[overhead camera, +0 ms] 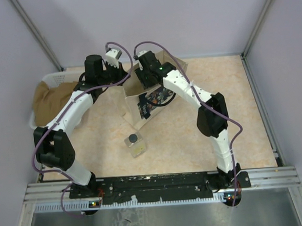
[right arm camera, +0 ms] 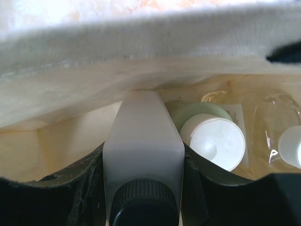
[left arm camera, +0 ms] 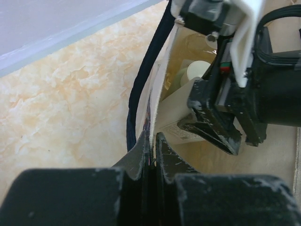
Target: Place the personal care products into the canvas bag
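Biggest thing first: the tabletop (overhead camera: 194, 141), a beige marbled surface, with pretty much everything sitting in its far half. The canvas bag (overhead camera: 135, 104) stands near the middle of it, mouth up, with the dark printed panel facing the arms and a navy handle (left arm camera: 141, 94) hanging down its side. Off to the left there's a white basket (overhead camera: 49, 78) with a brown cloth (overhead camera: 53, 101) bunched up in it, right against the side wall.

Both arms reach up to the bag. The left pincer (left arm camera: 153, 141) is pinched tight on the fabric rim of the bag, fingers pressed together with the cloth edge caught between them. The right pincer (right arm camera: 144, 162) is down inside the bag's mouth, clamped on the white rectangular bottle (right arm camera: 143, 132), one finger on each flat side, dark cap toward the camera.

Now the small stuff. Inside the bag, just beside the held bottle, the olive-green bottle (right arm camera: 200, 113) lies with its cream cap facing up at the wrist camera. Further right there's the amber clear bottle (right arm camera: 277, 122) with its white cap, partly cut off by the edge of the view. The clear square bottle (overhead camera: 135, 144) with the black cap stands alone on the tabletop, out in front of the bag on the near side, not touching anything.
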### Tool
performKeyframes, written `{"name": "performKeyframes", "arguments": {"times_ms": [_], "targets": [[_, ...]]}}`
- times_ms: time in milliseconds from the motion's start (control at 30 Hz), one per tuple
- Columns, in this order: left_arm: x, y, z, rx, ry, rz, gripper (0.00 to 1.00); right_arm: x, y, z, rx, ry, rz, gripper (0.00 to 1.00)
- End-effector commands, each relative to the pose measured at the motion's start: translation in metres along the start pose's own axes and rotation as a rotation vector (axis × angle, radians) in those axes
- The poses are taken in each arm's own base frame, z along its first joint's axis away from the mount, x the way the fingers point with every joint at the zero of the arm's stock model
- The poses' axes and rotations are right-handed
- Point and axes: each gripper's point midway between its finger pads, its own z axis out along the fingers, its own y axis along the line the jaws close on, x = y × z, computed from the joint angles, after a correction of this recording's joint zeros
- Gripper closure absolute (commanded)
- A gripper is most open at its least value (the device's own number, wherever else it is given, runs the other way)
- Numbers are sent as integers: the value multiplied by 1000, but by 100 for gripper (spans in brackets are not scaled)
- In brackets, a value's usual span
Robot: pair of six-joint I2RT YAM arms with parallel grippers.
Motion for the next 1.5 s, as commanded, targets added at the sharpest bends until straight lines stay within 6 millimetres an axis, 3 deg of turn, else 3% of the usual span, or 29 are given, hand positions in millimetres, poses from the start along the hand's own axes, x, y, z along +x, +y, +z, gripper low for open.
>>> {"name": "performKeyframes", "arguments": {"times_ms": [0,300,433,533,800,867,967,1167,1333,1467], "targets": [[-29,-2,-10,0,-79,30,100,-80,-41,-35,162,-222,-5,93],[-27,1,-6,-5,-68,33,100,-67,-82,-34,270,-168,13,91],[-26,1,-4,-5,-64,31,100,-61,-91,-32,285,-155,16,87],[-25,2,-3,-5,-61,29,100,-60,-91,-31,285,-153,10,74],[-26,3,-2,-8,-60,31,100,-66,-81,-34,224,-182,11,8],[-24,4,-1,-11,-56,31,100,-68,-76,-35,194,-190,11,1],[-21,6,1,-16,-47,27,100,-69,-75,-38,183,-191,16,1],[-20,6,2,-15,-46,24,100,-82,-78,-78,185,-239,45,1],[-20,6,4,-10,-47,17,100,-97,-85,-144,183,-347,83,1],[-20,6,7,-7,-46,11,100,-93,-85,-183,162,-391,110,1]]}}
